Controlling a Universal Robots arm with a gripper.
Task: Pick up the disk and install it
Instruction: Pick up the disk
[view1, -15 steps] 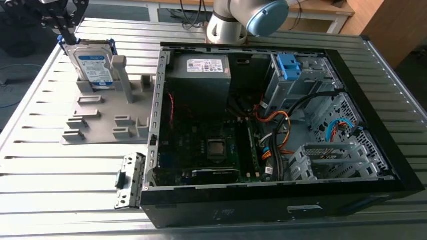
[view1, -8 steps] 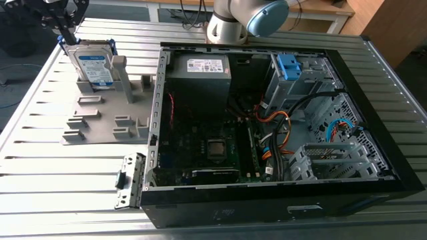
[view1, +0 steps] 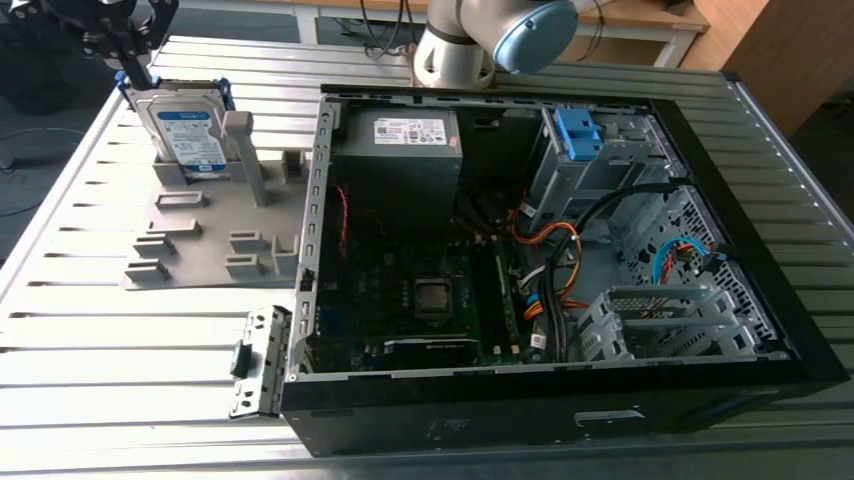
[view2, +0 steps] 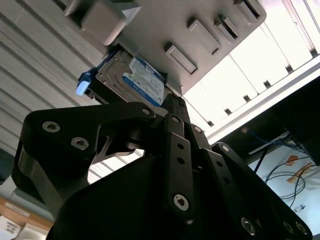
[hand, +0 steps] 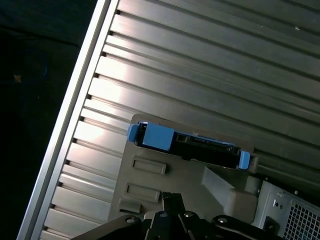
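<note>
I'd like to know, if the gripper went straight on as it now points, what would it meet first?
Most likely the disk, standing on edge in the grey holder just below the gripper; its blue-bracketed top edge lies ahead, though the depth is unclear.

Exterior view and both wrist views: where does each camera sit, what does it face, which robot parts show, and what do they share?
Exterior view: off the arm, high, looking down on the table, open computer case and grey holder; arm and gripper show.
First wrist view: on the arm, facing the disk edge-on; gripper parts show.
Second wrist view: on the arm, behind the gripper's linkage, facing the disk's label.
Shared: all show the disk in the holder.
</note>
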